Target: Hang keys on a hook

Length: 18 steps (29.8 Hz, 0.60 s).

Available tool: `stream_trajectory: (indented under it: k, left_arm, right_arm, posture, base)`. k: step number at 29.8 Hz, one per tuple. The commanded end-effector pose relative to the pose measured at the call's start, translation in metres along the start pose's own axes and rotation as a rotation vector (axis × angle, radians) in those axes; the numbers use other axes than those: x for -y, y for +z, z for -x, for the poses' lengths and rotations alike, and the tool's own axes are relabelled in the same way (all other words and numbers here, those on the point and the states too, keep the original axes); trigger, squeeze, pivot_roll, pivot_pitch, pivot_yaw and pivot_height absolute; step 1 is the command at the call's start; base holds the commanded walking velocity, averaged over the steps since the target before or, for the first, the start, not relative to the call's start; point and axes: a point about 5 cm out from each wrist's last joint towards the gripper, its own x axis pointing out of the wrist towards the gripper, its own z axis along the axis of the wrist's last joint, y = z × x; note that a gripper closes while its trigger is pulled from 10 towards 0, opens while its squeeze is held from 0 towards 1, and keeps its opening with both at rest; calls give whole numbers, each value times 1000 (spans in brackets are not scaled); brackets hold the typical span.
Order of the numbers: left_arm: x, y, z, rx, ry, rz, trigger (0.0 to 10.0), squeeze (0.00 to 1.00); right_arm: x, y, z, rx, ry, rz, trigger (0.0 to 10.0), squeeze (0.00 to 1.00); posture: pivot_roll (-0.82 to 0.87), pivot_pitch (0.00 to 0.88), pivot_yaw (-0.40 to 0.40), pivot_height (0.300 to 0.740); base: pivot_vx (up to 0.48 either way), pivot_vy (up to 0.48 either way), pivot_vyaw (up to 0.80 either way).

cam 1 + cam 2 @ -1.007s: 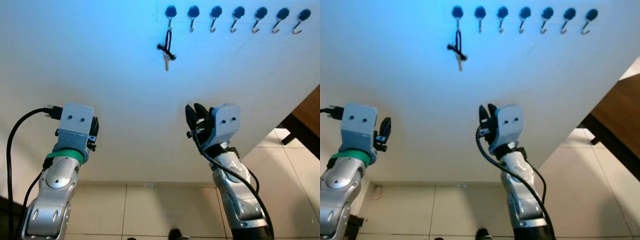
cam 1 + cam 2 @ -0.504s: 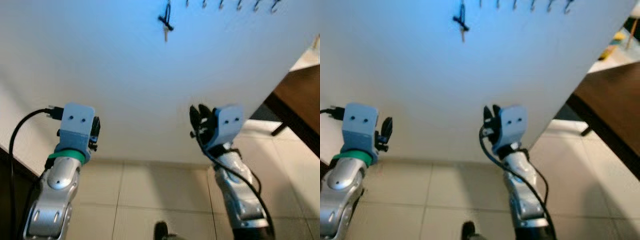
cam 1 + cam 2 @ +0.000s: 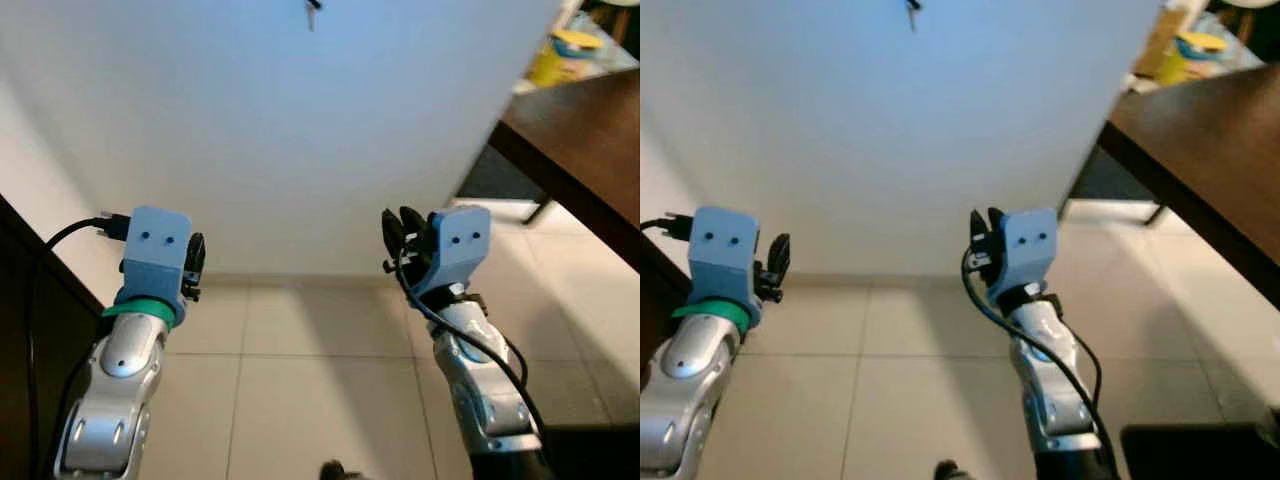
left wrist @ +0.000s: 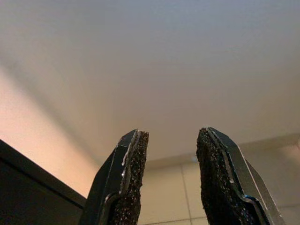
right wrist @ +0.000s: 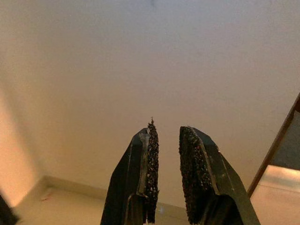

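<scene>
The keys (image 3: pixel 312 12) hang on a dark cord against the white wall (image 3: pixel 300 130), just at the upper edge of the eye views. Both arms are raised in front of the wall, well below the keys and apart from them. My left gripper (image 3: pixel 194 258) is open with nothing between its fingers; in its wrist view the two pads (image 4: pixel 136 159) point at the bare wall. My right gripper (image 3: pixel 400 232) is also empty, with a narrow gap between its fingers (image 5: pixel 149 159).
A dark wooden table (image 3: pixel 585 135) juts in from the right, with a yellow object (image 3: pixel 555 55) behind it. Dark furniture (image 3: pixel 25 330) stands at the left edge. Pale floor tiles (image 3: pixel 310 370) lie below the wall.
The camera has tilted down and drawn back: the keys slid to the top edge, the hook row left the picture, more floor and table show. Both arms hold their pose.
</scene>
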Motion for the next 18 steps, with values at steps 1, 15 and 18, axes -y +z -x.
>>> stream_trajectory:
  k: [1,15,18]
  left_arm:
    - [0,-4,1,-26,-11,22,10000,0]
    - [0,-4,1,-29,-19,62,10000,0]
    - [0,-4,1,-27,-22,60,10000,0]
  right_arm:
    - [1,-3,1,-16,-2,-11,10000,0]
    - [2,-3,0,-20,-8,-16,10000,0]
    - [2,-3,-1,-20,-8,-16,10000,0]
  posture:
    - [-34,91,65,740]
    - [-32,91,66,740]
    - [-32,90,66,740]
  base:
    - [0,0,-800]
    - [0,0,-800]
    - [0,0,-800]
